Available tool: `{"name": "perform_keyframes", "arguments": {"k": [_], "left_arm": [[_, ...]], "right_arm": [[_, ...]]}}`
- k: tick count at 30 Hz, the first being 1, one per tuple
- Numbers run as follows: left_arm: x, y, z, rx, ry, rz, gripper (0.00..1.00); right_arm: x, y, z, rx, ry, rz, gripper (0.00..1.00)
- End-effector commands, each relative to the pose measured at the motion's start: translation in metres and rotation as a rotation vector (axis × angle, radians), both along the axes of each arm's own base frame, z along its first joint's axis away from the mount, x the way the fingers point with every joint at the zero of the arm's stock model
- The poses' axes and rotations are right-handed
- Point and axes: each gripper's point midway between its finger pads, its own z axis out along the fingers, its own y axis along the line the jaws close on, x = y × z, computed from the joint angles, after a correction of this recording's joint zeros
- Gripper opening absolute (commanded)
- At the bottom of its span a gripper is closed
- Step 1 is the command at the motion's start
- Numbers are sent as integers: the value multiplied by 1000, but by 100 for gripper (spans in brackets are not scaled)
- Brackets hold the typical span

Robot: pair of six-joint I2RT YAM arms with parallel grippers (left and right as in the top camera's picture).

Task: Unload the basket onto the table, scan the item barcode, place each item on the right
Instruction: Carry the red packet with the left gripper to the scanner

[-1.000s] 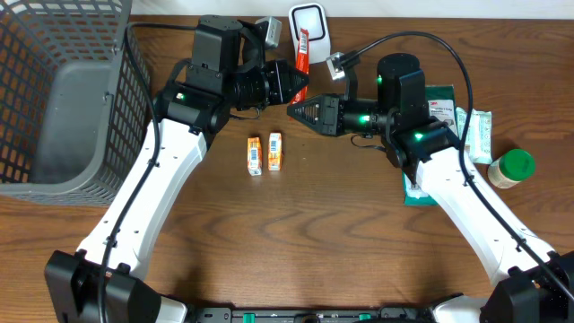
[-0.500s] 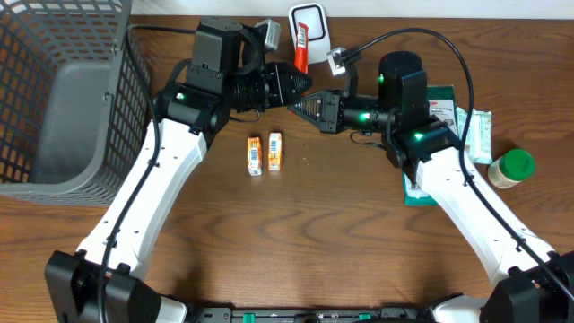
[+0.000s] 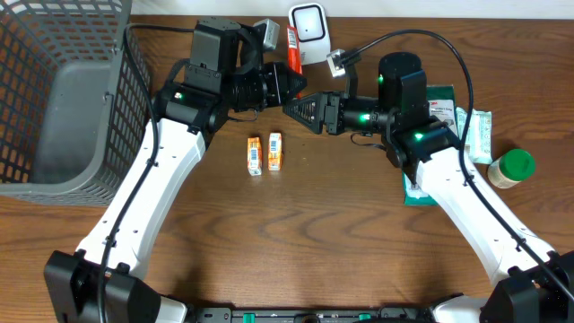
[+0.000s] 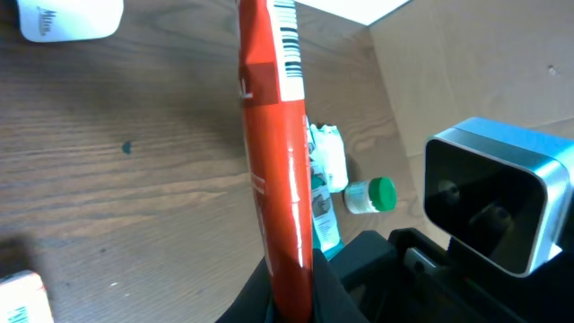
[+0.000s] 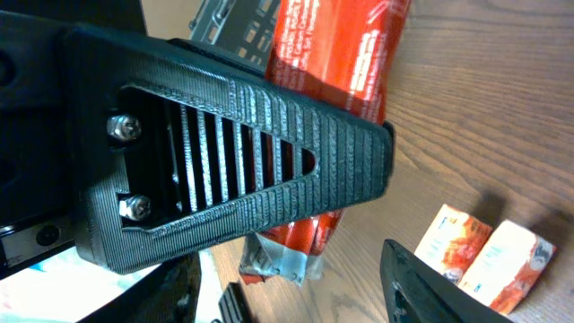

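Possession of the red packet [image 3: 292, 40] now rests with the left gripper [image 3: 296, 77] alone. Its jaws are pinched on the packet's lower end, while the right gripper [image 3: 292, 106], pressed together a second ago, has sprung apart just beneath it. The packet has also drifted left and up, so it now stands just beside the white scanner [image 3: 309, 22] rather than across its edge. To my eye the presenting step is underway, though not yet a clean read.

The left wrist view shows what the overhead cannot: the barcode [image 4: 285, 36] sits at the packet's far end, facing the camera. The right wrist view adds the ribbed finger [image 5: 269, 152] of the left gripper laid flat against the packet, with its own fingers wide on either side and two orange boxes [image 5: 489, 251] on the table below.
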Motion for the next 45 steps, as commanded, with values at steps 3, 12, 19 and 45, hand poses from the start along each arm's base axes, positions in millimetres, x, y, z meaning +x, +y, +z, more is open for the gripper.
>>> {"name": "perform_keyframes", "arguments": {"k": [3, 12, 19, 45], "left_arm": [[0, 8, -9, 90, -36, 6, 7], [2, 43, -15, 319, -42, 99, 7], [5, 93, 42, 580, -112, 234, 7], [118, 49, -8, 1141, -475, -8, 7]], "right_arm": [[5, -19, 8, -10, -33, -15, 58], [14, -76, -29, -112, 84, -103, 55], [10, -143, -82, -339, 234, -263, 56], [-9, -240, -140, -879, 346, -518, 99]]}}
